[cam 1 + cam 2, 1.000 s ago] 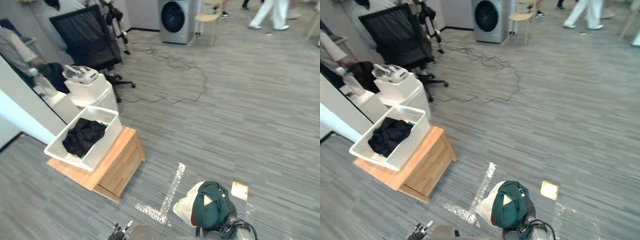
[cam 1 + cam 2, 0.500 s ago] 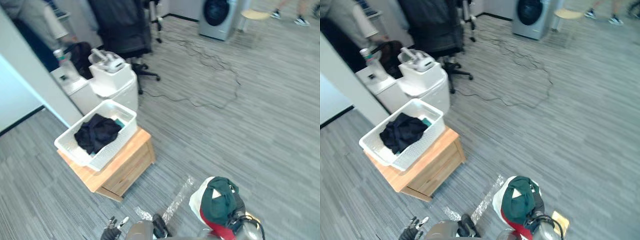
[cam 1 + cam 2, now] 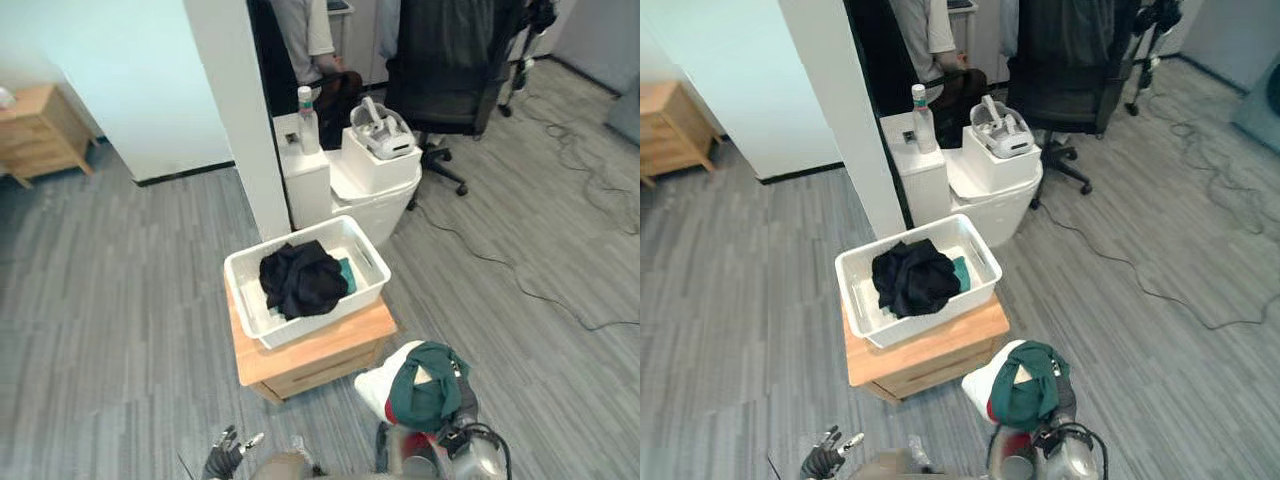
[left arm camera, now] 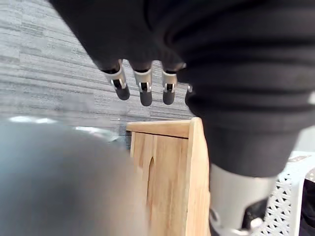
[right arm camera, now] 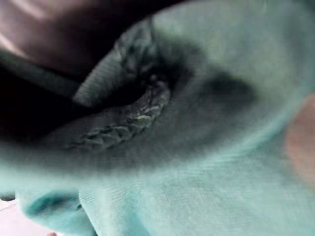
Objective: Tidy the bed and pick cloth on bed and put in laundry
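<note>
Down at lower right, the green-and-white cloth [image 3: 425, 385] rides bundled over the right hand [image 3: 464, 418] (grip buried, I cannot tell), close by the laundry basket [image 3: 325, 312] on its wooden table [image 3: 320, 358], ready for dropping in; left hand [image 3: 228, 462] hangs spare, fingers [image 4: 143, 91] straight, empty.

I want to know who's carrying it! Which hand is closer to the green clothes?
Right. The right hand is draped by the green clothes, touching them. The left hand hangs apart on the other side, near the wooden cabinet.
</note>
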You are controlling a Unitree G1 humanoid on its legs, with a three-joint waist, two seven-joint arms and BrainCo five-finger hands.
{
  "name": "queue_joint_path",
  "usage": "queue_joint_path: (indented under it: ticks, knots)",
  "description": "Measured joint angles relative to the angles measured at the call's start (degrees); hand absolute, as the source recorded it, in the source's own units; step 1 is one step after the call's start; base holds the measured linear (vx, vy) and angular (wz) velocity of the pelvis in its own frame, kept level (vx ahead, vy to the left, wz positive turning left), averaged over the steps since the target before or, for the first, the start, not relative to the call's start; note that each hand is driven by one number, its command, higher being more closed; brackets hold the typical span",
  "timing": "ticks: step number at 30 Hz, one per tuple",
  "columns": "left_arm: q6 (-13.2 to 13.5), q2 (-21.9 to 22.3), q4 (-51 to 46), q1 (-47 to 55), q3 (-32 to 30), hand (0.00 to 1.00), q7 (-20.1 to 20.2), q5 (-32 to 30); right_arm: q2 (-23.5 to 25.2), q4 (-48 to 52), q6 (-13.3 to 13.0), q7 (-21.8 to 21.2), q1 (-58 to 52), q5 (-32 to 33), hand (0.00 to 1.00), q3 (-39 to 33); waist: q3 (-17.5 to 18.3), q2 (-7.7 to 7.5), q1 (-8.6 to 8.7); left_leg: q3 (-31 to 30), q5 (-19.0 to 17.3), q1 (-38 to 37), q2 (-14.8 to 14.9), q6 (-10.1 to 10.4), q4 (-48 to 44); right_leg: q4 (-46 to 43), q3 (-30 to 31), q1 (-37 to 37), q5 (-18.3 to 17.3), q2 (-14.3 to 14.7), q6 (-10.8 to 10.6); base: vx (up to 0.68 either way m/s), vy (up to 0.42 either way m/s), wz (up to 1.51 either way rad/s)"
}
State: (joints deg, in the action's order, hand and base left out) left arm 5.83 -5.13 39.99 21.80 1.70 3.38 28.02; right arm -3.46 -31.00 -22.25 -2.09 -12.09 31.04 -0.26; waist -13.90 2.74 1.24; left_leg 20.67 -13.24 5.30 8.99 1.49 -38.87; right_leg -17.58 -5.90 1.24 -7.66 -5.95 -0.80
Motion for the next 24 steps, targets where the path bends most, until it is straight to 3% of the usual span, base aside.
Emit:
queue_joint_path:
  ticks: [1,2,3,6,8,13,16,19,24]
  knots:
    - [0.21,0.02,0.03,-0.04,0.1,0.0,0.28,-0.13,-0.02,-0.1,-0.39,0.83,0.47,-0.02,1.0,-0.29,0.0,0.0,-0.12,-0.02,0.36,-0.47,0.02,0.02,5.13,-0.25,1.09,0.28,-0.16,0.32,-0.22,0.2,0.085,-1.07]
    - [0.47,0.1,0.14,0.04,0.62,0.0,0.43,-0.68,-0.24,-0.13,-1.56,2.22,1.04,-0.22,1.0,-1.46,0.3,0.5,-0.05,-0.6,3.65,-1.6,0.57,1.28,16.38,-1.01,3.47,1.14,-0.68,1.88,-0.96,0.21,0.118,-0.94]
    - [0.49,0.11,0.2,-0.15,0.72,0.0,0.49,-0.78,-0.31,-0.14,-1.89,2.5,1.21,-0.29,1.0,-2.29,0.37,0.57,0.28,-0.57,4.96,-2.02,0.79,0.03,18.89,-1.5,4.24,1.56,-1.05,2.47,-1.33,0.19,0.149,-0.91]
    - [0.43,-3.24,0.68,-1.44,1.27,0.0,1.42,-2.07,0.37,5.51,-2.15,3.12,-0.27,-0.16,1.0,-6.65,2.39,-3.07,3.05,0.94,7.64,-6.21,-3.53,-0.45,28.22,-0.08,5.37,1.56,-1.33,-0.32,-2.65,0.15,0.11,-0.19]
    - [-0.65,-4.41,1.03,-3.39,2.47,0.0,1.83,-3.17,0.03,15.35,-2.37,2.24,-1.19,-1.19,1.0,-9.6,2.88,-3.86,4.29,1.15,10.76,-8.85,-6.21,-1.53,35.09,2.44,4.89,0.24,-0.27,-1.43,-4.26,0.14,0.147,0.09]
    - [-2.49,-4.58,1.08,-5.48,5.75,0.0,3.28,-3.41,-4.28,29.53,-2.49,-1.1,2.38,-10.19,1.0,-8.5,5.02,-4.97,4.13,0.06,12.6,-10.61,-8.34,-2.61,40.18,6.93,2.7,-2.21,1.97,-2.77,-6.04,0.05,0.103,0.18]
    - [-2.98,-4.72,1.21,-5.54,5.56,0.0,4.18,-3.33,-8.19,33.83,-2.48,-4.67,9.78,-12.13,1.0,-7.7,5.99,-5.65,2.8,-0.22,13.47,-10.97,-9.34,-3.19,42.12,9.09,2.46,-3.05,2.62,-3.34,-6.07,-0.01,0.07,0.09]
    - [-2.85,-4.74,2.91,-5.9,5.12,0.0,5.41,-1.42,-12.58,36.26,-0.71,-8.58,17.74,-12.07,1.0,-7.25,6.66,-5.34,1.61,-0.77,14.42,-11.25,-9.85,-3.36,44.38,9.91,2.14,-3.09,3.27,-3.53,-6.12,-0.07,0.065,0.12]
    - [-2.82,-4.61,5.58,-7.18,4.07,0.0,6.62,0.83,-15.68,39.14,7.42,-13.22,26.31,-11.86,1.0,0.02,6.76,-5.28,0.94,-2.35,14.94,-11.43,-9.86,-3.21,44.72,9.94,1.0,-3.95,3.44,-3.91,-5.83,-0.06,0.014,0.16]
